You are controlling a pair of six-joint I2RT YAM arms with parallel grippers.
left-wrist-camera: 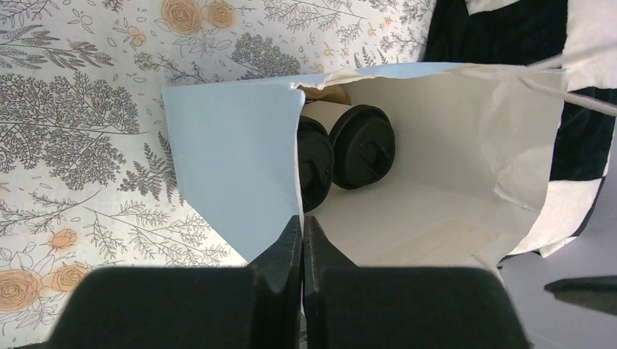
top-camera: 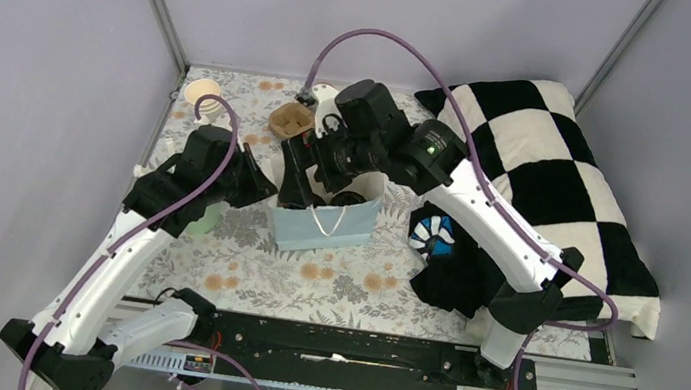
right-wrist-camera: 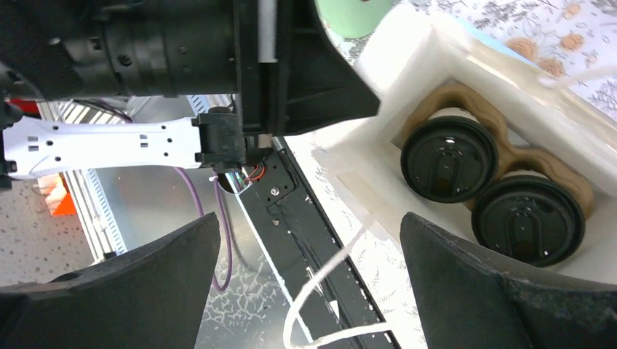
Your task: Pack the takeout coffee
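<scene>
A floral-patterned tabletop point(top-camera: 340, 280) carries a pale blue paper bag point(top-camera: 321, 232), a black-and-white checkered pillow point(top-camera: 546, 171), a brown cardboard cup tray point(top-camera: 291, 119) and a cream paper cup point(top-camera: 204, 93).

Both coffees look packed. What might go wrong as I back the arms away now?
1. The left gripper is shut on the blue bag's rim; retreating before it opens could drag or tip the bag and the two lidded cups inside.
2. The bag's white string handle hangs between the open right gripper's fingers and might snag as that arm lifts.
</scene>
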